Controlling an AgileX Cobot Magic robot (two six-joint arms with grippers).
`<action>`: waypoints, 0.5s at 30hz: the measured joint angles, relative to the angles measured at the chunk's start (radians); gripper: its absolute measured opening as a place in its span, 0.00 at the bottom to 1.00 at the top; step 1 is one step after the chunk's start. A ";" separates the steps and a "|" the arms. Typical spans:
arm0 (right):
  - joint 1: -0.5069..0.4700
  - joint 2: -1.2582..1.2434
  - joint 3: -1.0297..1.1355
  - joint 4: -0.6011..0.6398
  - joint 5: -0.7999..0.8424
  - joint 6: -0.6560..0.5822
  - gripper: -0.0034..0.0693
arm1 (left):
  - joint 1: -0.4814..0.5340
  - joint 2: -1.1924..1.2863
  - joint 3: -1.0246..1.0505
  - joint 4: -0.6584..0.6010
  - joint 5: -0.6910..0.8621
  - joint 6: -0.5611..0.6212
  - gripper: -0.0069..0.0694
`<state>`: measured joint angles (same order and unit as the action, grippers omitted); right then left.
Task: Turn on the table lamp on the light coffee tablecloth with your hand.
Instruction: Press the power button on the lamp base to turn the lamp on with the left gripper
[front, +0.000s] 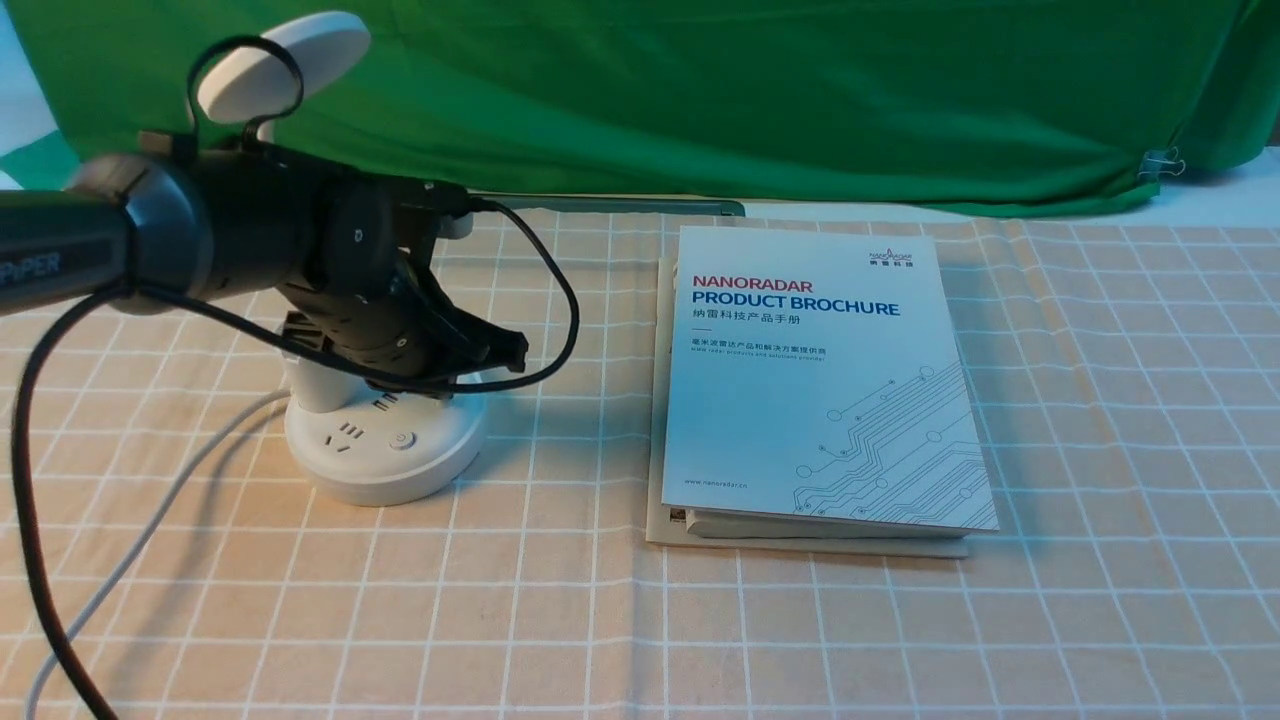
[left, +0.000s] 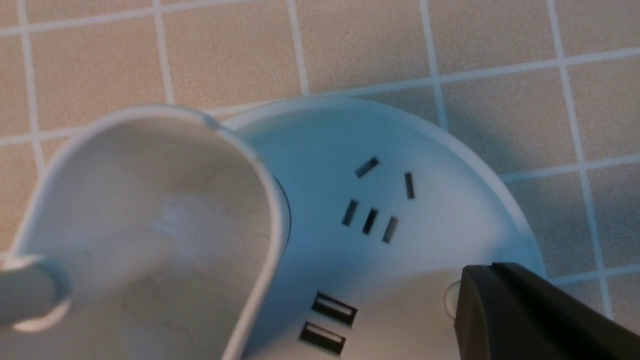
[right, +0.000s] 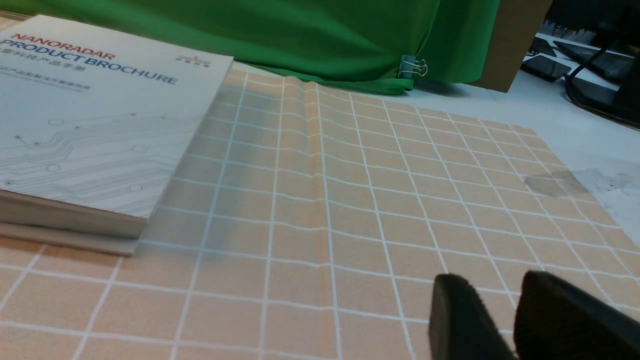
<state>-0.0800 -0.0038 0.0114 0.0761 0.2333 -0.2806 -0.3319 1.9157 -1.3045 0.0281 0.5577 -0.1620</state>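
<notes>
Tan-beige cloth with a white grid, the light coffee tablecloth (front: 1100, 400), covers most of the table. A green backdrop (front: 800, 100) hangs behind it. A white booklet printed "NANORADAR PRODUCT BROCHURE" (front: 820, 380) lies flat near the middle of the cloth, on top of thinner sheets.

The left arm (front: 200, 235) reaches in from the left, with black cable loops around it. The table lamp (front: 385, 450) stands on the tablecloth well left of the brochure, its disc head (front: 285, 65) raised in front of the backdrop. Its white cord (front: 150, 520) trails toward the near edge.

The left gripper (front: 500, 352) is low over the rear right of the round base. The wrist view shows one dark finger (left: 525, 315) over the base, beside the sockets (left: 372, 210), the USB ports (left: 327, 322) and the pen cup (left: 150, 225). Its jaws are shut; I cannot tell whether it touches the base. The round button (front: 402, 440) at the front is uncovered.

The right gripper (right: 505, 325) is low over bare cloth right of the brochure, with a narrow gap between its fingers and nothing held. A small binder clip (right: 412, 67) pinches the backdrop.
</notes>
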 joint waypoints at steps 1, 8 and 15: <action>0.000 0.000 0.000 0.000 0.000 0.000 0.38 | -0.001 0.001 0.000 0.001 0.001 -0.001 0.09; 0.000 0.000 0.000 0.000 0.000 0.000 0.38 | -0.001 0.011 -0.001 0.003 -0.006 -0.004 0.09; 0.000 0.000 0.000 0.000 0.000 0.000 0.38 | -0.001 0.030 -0.012 0.006 -0.025 -0.005 0.09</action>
<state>-0.0800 -0.0038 0.0114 0.0761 0.2333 -0.2806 -0.3326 1.9461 -1.3168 0.0344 0.5332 -0.1670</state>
